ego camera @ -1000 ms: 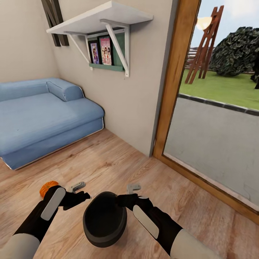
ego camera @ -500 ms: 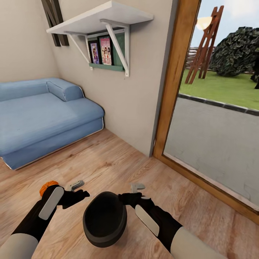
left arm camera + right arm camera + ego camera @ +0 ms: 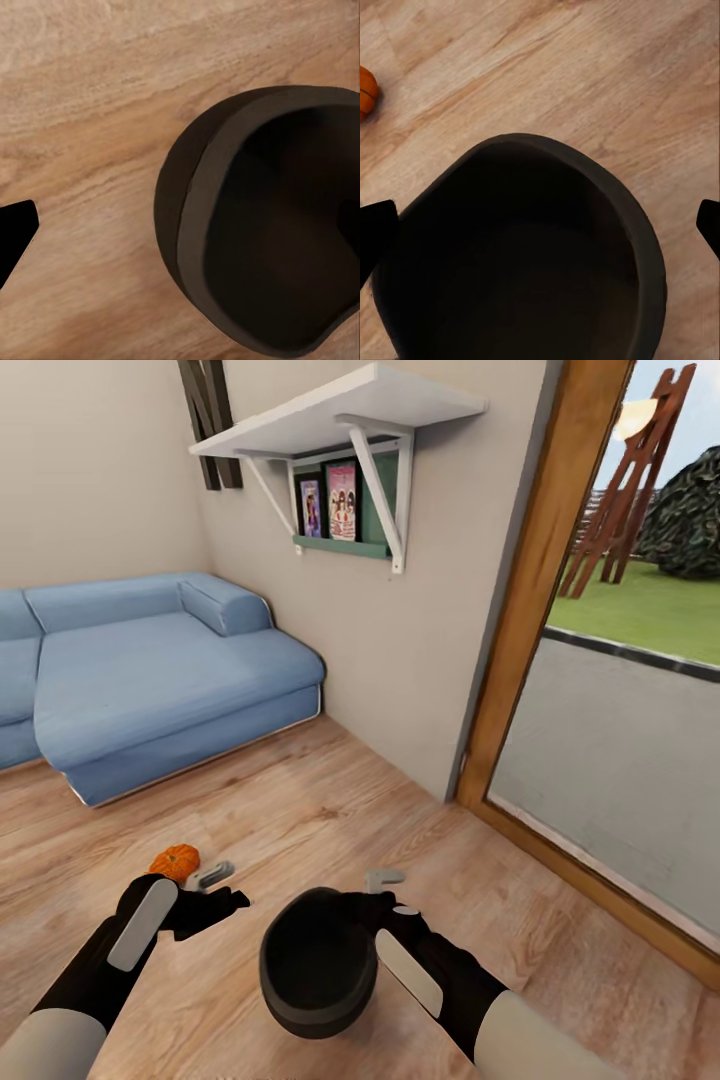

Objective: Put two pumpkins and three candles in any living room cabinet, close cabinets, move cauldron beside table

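The black cauldron (image 3: pixel 318 960) stands on the wood floor just in front of me, mouth up. My right gripper (image 3: pixel 381 888) hangs open at its far rim. In the right wrist view the cauldron (image 3: pixel 521 255) lies under the right gripper (image 3: pixel 540 229), whose two fingertips (image 3: pixel 375 234) are spread wide at the frame's edges. One small orange pumpkin (image 3: pixel 176 860) (image 3: pixel 366 91) sits on the floor beyond my left gripper (image 3: pixel 214 887), which is open, holds nothing and is apart from the cauldron (image 3: pixel 262 225). The candles, cabinet and table are out of view.
A blue sofa (image 3: pixel 150 680) fills the left side. A wall with a white shelf (image 3: pixel 340 410) stands ahead, and a wood-framed glass door (image 3: pixel 530 600) is on the right. Bare wood floor (image 3: pixel 330 800) stretches between the sofa and the door.
The head view has swung left, so the whole scene has shifted right and more sofa shows. The pumpkin is now clear of my left forearm. Both arms hold their pose.
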Controlling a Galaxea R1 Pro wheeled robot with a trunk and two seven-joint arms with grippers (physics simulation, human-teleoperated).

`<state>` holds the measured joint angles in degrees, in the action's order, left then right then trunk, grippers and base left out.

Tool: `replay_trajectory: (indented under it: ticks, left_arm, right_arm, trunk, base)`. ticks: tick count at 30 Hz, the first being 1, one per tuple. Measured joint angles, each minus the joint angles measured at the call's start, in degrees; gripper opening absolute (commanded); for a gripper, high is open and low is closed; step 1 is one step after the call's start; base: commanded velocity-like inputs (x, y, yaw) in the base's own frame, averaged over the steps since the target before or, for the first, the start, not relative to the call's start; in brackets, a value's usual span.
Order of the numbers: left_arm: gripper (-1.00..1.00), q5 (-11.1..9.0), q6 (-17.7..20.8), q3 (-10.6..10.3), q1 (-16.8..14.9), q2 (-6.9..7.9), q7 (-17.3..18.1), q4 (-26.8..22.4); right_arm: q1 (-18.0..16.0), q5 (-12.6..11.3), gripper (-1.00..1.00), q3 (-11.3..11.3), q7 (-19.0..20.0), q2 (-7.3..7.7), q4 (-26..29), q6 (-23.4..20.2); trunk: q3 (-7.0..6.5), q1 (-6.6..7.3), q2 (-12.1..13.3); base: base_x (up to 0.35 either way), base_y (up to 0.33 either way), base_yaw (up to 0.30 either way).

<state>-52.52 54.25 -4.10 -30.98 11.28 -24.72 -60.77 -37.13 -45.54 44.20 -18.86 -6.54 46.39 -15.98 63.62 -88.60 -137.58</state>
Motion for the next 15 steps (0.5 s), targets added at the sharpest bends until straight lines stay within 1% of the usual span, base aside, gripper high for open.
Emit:
replay_trajectory:
  ticks: [2,15]
  left_arm:
    - [1.00,0.00,0.02,-0.03,0.00,0.00,0.00,0.00]
    - [1.00,0.00,0.04,-0.03,-0.01,0.00,0.03,0.01]
  right_arm:
    - [0.00,0.03,1.00,0.00,0.00,0.00,0.02,0.17]
    - [0.01,0.30,1.00,0.00,0.08,0.06,0.14,0.65]
  trunk:
    - [0.04,0.00,0.00]
    - [0.06,0.00,0.00]
  base:
    - [0.000,0.000,0.149]
    - [0.000,0.000,0.010]
